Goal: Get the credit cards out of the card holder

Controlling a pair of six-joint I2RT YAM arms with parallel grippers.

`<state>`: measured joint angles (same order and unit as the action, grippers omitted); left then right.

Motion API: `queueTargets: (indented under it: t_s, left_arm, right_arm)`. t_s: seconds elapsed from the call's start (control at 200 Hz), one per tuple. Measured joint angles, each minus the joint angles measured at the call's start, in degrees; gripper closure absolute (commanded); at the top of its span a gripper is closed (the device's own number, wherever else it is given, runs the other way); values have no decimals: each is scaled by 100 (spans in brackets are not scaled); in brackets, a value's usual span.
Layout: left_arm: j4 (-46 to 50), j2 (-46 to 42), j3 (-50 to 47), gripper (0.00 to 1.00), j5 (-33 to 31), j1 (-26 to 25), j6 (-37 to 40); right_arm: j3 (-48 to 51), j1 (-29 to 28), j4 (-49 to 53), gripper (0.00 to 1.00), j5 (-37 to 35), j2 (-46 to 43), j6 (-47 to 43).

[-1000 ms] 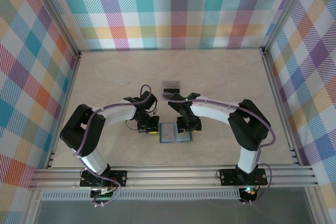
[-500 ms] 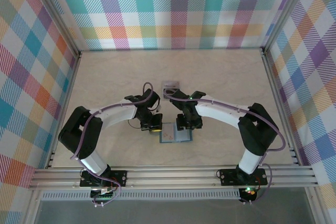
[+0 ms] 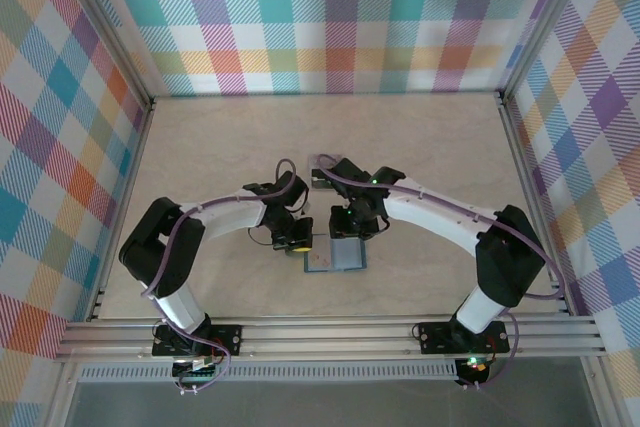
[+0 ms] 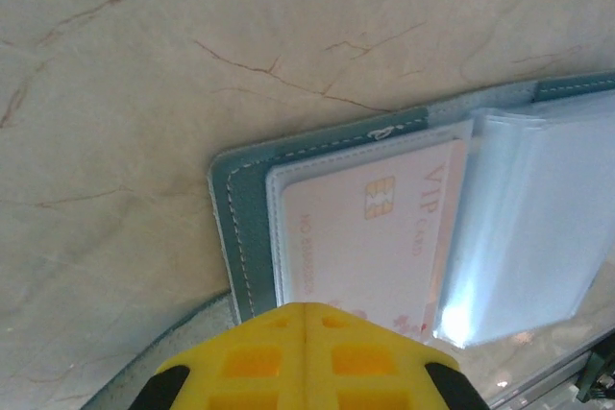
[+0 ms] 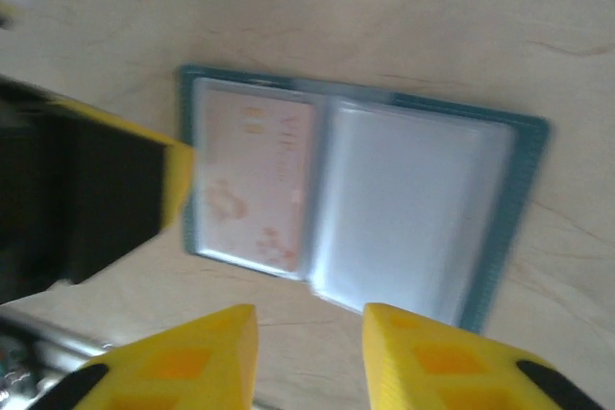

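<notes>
Since a second ago our right jaws (image 5: 307, 324) have risen higher above the card holder (image 3: 338, 257), and they stand parted on nothing. Our left jaws (image 4: 306, 333), closed, sit at the holder's left edge, nearest the credit card (image 4: 370, 237) in its left panel, long axis along the spine.

The surface (image 3: 420, 137) is pale beige with thin brown veins. A back wall (image 3: 330, 17) and two side walls (image 3: 50, 147) in a bright checked pattern of many colours enclose it. A grey metal rail (image 3: 330, 339) runs along its near edge. The light is soft and even.
</notes>
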<state>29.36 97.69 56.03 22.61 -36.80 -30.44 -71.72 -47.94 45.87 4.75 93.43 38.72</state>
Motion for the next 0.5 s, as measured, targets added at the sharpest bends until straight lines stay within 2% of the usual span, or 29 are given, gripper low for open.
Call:
queueTargets:
  t_s: [0.27,0.505]
  left_arm:
    - [-94,48,-15,100,33,-20,0]
    - [-90,120,-26,100,-15,-31,33]
  right_arm:
    - [372,92,-1281,82,1078,511,291]
    - [992,332,-1869,80,1464,881,457]
